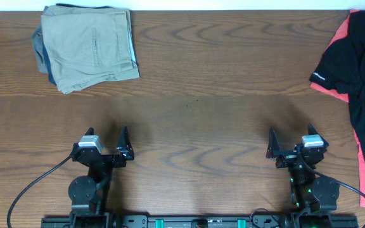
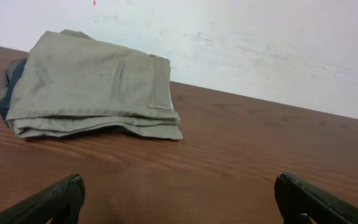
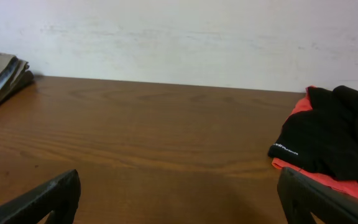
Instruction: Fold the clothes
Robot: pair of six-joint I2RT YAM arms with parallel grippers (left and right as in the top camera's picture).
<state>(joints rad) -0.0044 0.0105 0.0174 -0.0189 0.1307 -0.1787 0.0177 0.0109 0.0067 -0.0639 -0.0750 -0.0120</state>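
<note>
Khaki clothes (image 1: 89,47) lie folded, well ahead of the left gripper (image 1: 106,136) and slightly to its left. It and the right gripper (image 1: 291,138) are both spread wide, holding nothing.

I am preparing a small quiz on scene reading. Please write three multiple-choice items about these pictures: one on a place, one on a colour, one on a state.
1. Where on the table is the folded khaki garment? A. far left corner B. centre C. between the grippers
2. What colours has the garment at the right edge? A. green B. black and coral red C. white
3. How are the left gripper and the right gripper? A. both shut on cloth B. one shut C. both open, empty
Answers: 1 A, it lies there overhead; 2 B, both colours show; 3 C, jaws spread, nothing between.
</note>
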